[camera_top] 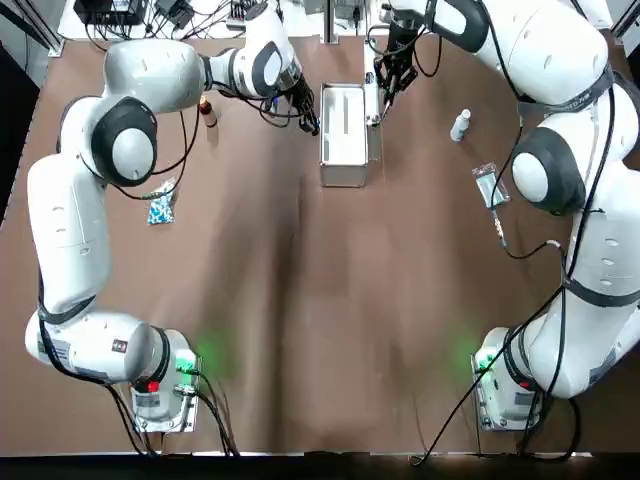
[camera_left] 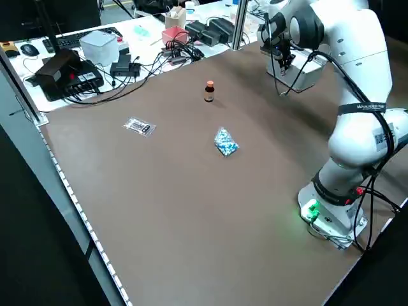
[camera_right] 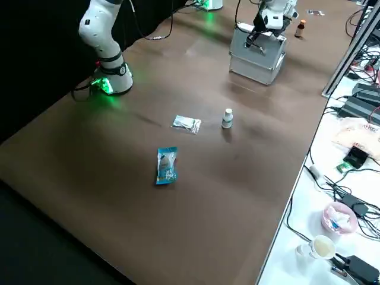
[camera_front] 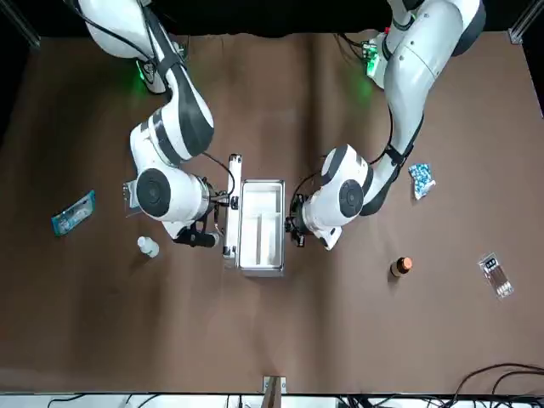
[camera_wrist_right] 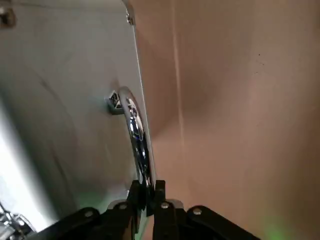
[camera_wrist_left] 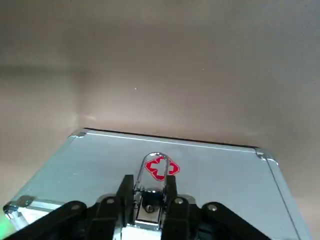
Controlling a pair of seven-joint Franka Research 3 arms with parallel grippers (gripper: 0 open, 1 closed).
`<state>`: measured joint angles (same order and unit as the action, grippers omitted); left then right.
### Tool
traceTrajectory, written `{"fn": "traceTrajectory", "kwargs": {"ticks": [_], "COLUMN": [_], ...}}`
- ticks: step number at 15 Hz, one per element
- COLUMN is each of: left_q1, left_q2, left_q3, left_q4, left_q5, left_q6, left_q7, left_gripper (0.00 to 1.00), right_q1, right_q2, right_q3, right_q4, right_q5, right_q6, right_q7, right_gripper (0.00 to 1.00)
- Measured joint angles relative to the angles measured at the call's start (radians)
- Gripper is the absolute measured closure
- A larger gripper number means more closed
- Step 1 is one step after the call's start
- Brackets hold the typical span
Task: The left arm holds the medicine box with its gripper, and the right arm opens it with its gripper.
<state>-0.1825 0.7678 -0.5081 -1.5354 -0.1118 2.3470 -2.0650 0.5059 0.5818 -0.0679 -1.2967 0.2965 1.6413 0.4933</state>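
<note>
Both pairs of jaws are pinched shut. The right gripper [camera_wrist_right: 146,196] nips the chrome handle [camera_wrist_right: 133,131] on the lid [camera_top: 372,102], and the left gripper [camera_wrist_left: 148,189] clamps the latch [camera_wrist_left: 148,209] on the box [camera_top: 343,135], far centre of the table [camera_top: 300,300]. The lid stands roughly upright and the inside shows, so opening looks nearly done. Only letting go seems left.

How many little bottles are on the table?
2. A brown bottle stands on the robot's left side of the medicine box. A white bottle stands on its right side. I can't see any others, and none seem hidden.
</note>
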Motion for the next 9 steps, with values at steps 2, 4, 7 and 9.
{"fn": "traceTrajectory", "kwargs": {"ticks": [2, 4, 7, 9], "left_q1": [0.000, 0.000, 0.000, 0.000], "left_q2": [0.000, 0.000, 0.000, 0.000], "left_q3": [0.000, 0.000, 0.001, 0.002], "left_q4": [0.000, 0.000, -0.001, -0.001], "left_q5": [0.000, 0.000, 0.000, 0.000], "left_q6": [0.000, 0.000, -0.002, -0.002], "left_q7": [0.000, 0.000, 0.000, 0.000], "left_gripper": [0.70, 0.70, 0.70, 0.70], "right_q1": [0.000, -0.001, -0.004, -0.010], "right_q2": [0.000, 0.000, 0.023, 0.057], "right_q3": [0.000, -0.001, -0.012, -0.017], "right_q4": [0.000, -0.004, -0.031, -0.038], "right_q5": [0.000, -0.002, -0.028, -0.031], "right_q6": [0.001, 0.000, 0.061, 0.091], "right_q7": [-0.001, -0.002, -0.007, -0.016], "right_gripper": [0.87, 0.85, 0.70, 0.50]}}
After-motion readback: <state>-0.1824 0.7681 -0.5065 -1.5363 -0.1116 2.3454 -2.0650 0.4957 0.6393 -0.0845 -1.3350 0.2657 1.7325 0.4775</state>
